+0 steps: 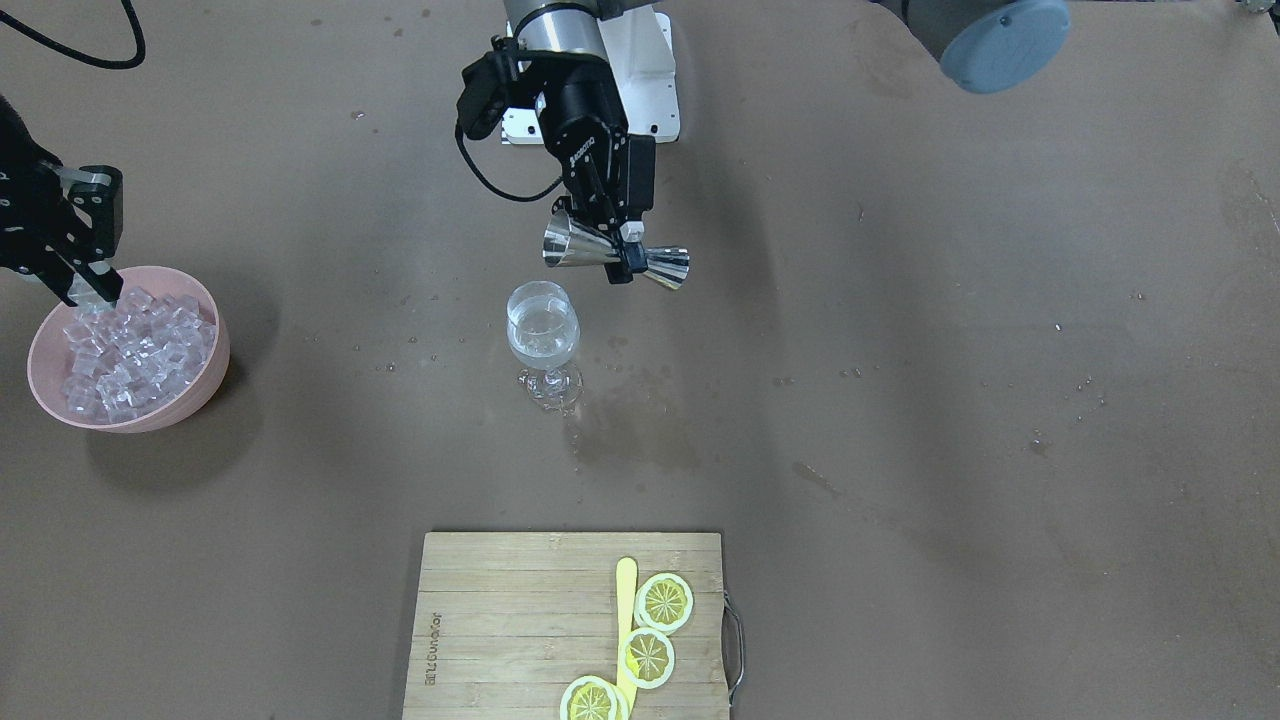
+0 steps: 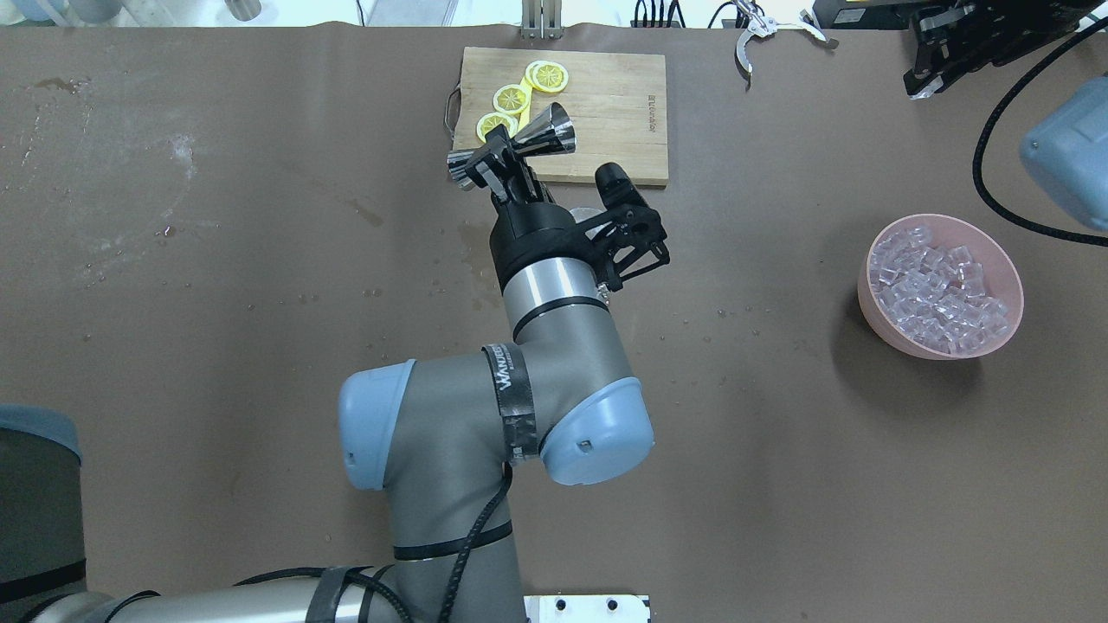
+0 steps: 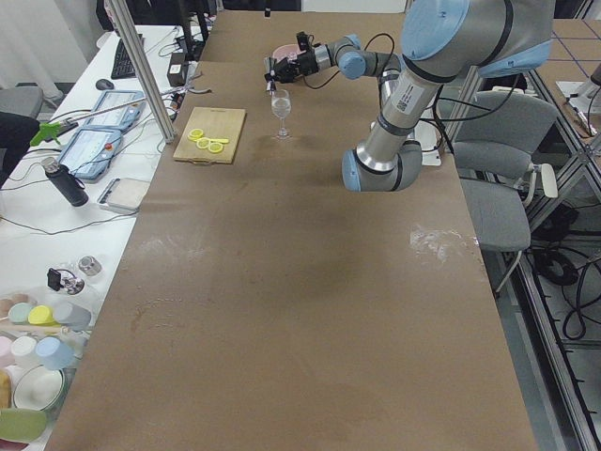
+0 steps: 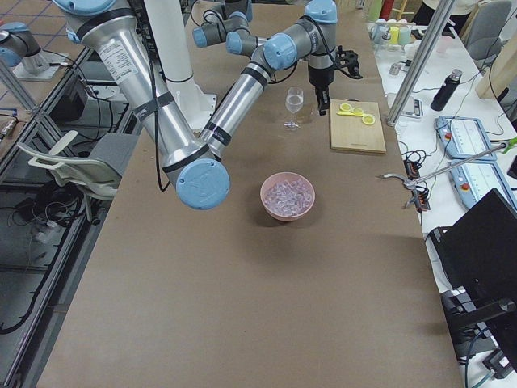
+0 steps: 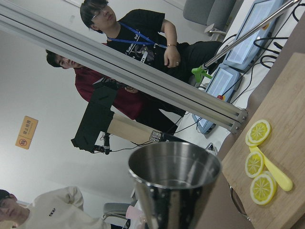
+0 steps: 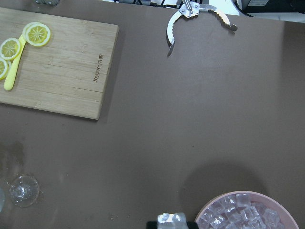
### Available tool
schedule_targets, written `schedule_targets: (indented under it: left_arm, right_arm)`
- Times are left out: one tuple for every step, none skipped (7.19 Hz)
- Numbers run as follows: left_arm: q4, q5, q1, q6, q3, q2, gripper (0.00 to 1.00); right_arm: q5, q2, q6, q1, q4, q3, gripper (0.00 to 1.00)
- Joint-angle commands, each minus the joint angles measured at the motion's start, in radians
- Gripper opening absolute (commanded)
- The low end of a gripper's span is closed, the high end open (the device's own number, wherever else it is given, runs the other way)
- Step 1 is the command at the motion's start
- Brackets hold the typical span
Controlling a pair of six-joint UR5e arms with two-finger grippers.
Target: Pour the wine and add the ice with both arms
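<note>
A pale bamboo cutting board point(image 6: 62, 57) carries a burnt-in brand word near one short edge. It looks roughly like "bilibundor" but is not surely legible. White capitals beginning "WAN" run along a black strap point(image 2: 517, 402) on the grey left arm point(image 2: 563, 346). The body of the left gripper point(image 1: 622, 258) shows white "ROBOTIQ" lettering. A small orange wall sign point(image 5: 26, 134) is too small to read.

Bamboo cutting board point(image 1: 500, 620): three lemon slices point(image 1: 664, 601) and a yellow utensil point(image 1: 626, 590) are laid at its handled end. Metal tongs point(image 6: 190, 14) are seen well apart from its lettered end.
</note>
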Motion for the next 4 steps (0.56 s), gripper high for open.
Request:
schedule_targets:
  left_arm:
    - [-0.170,-0.203,-0.120,0.003,-0.120,0.092,0.00]
    - [-0.315,-0.360,-0.259,0.014,-0.113,0.193,0.00]
    - [-0.477,-0.562,-0.402,0.050,-0.099,0.283,0.00]
    - [-0.611,-0.730,-0.550,0.066,-0.041,0.365,0.00]
  right_arm:
    - [0.021,0.006,0.050,-0.016,-0.002,0.004,0.00]
    - [0.024,0.023,0.153,-0.053,0.002,0.007,0.00]
    - [0.011,0.039,0.177,-0.090,0.002,0.000,0.00]
    - [-0.002,0.086,0.305,-0.143,0.011,0.000,0.00]
